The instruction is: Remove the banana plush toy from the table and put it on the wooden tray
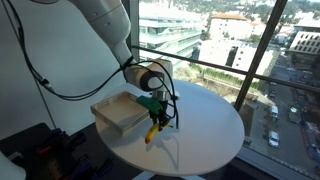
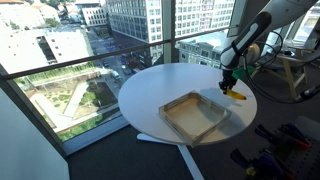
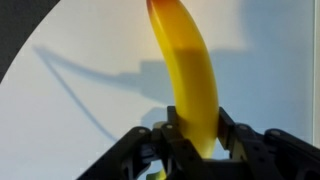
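The yellow banana plush toy hangs lengthwise between my gripper's black fingers (image 3: 196, 138), which are shut on its upper end. In both exterior views the gripper (image 1: 155, 110) (image 2: 229, 82) holds the banana plush toy a little above the round white table (image 1: 205, 130) (image 2: 160, 85). The square light-wood tray (image 1: 115, 112) (image 2: 195, 115) lies on the table beside the gripper; the banana hangs near the tray's edge, outside it.
The table stands by a large window with a railing (image 1: 230, 70). Black cables (image 1: 45, 75) hang from the arm. Dark equipment (image 2: 275, 150) lies on the floor near the table.
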### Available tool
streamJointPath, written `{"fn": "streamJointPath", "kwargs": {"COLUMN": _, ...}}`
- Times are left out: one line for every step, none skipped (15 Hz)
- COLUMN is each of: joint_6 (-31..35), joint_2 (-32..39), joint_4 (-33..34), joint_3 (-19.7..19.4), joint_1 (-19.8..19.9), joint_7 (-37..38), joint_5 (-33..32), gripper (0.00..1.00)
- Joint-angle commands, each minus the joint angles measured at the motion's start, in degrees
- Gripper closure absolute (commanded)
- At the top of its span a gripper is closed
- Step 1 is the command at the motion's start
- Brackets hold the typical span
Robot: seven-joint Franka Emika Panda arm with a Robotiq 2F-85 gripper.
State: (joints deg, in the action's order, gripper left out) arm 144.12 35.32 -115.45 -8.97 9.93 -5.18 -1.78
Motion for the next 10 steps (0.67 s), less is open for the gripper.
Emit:
{"fn": "streamJointPath", "kwargs": {"joint_6": -0.9, "joint_2": -3.3, "joint_4": -1.9, "joint_3": -0.6, "joint_1": -0.7, "joint_7": 2.0, "joint_5": -1.2, "gripper": 0.84}}
{"fn": "streamJointPath", "kwargs": {"joint_6": -0.9, "joint_2": -3.7, "joint_4": -2.1, "joint_3": -0.6, "joint_1": -0.8, "joint_7": 2.1, "joint_5": -1.2, "gripper": 0.84}}
{"fn": "streamJointPath", "kwargs": {"joint_6": -0.9, "joint_2": -4.1, "joint_4": -2.3, "joint_3": -0.7, "joint_1": -0.9, "joint_7": 2.3, "joint_5": -1.3, "gripper": 0.84}}
{"fn": "streamJointPath", "kwargs": {"joint_6": -1.0, "joint_2": -4.6, "joint_4": -2.5, "joint_3": -0.7, "joint_1": -0.9, "joint_7": 2.2, "joint_5": -1.3, "gripper": 0.84}}
{"fn": "streamJointPath", "kwargs": {"joint_6": -1.4, "joint_2": -5.1, "joint_4": -2.7, "joint_3": -0.8, "joint_1": -0.9, "joint_7": 2.2, "joint_5": -1.4, "gripper": 0.84}}
{"fn": "streamJointPath", "kwargs": {"joint_6": -1.7, "joint_2": -5.7, "joint_4": -3.0, "joint_3": -0.8, "joint_1": -0.9, "joint_7": 2.0, "joint_5": -1.4, "gripper": 0.84}}
{"fn": "streamJointPath", "kwargs": {"joint_6": -2.1, "joint_2": -6.4, "joint_4": -3.5, "joint_3": -0.8, "joint_1": -1.0, "joint_7": 2.0, "joint_5": -1.6, "gripper": 0.84}}
{"fn": "streamJointPath", "kwargs": {"joint_6": -2.3, "joint_2": -7.0, "joint_4": -3.8, "joint_3": -0.9, "joint_1": -1.0, "joint_7": 2.0, "joint_5": -1.7, "gripper": 0.84}}
{"fn": "streamJointPath", "kwargs": {"joint_6": -2.5, "joint_2": -7.6, "joint_4": -4.3, "joint_3": -0.9, "joint_1": -1.1, "joint_7": 2.1, "joint_5": -1.8, "gripper": 0.84}}
{"fn": "streamJointPath", "kwargs": {"joint_6": -2.8, "joint_2": -8.2, "joint_4": -4.7, "joint_3": -1.0, "joint_1": -1.2, "joint_7": 2.2, "joint_5": -2.0, "gripper": 0.84}}
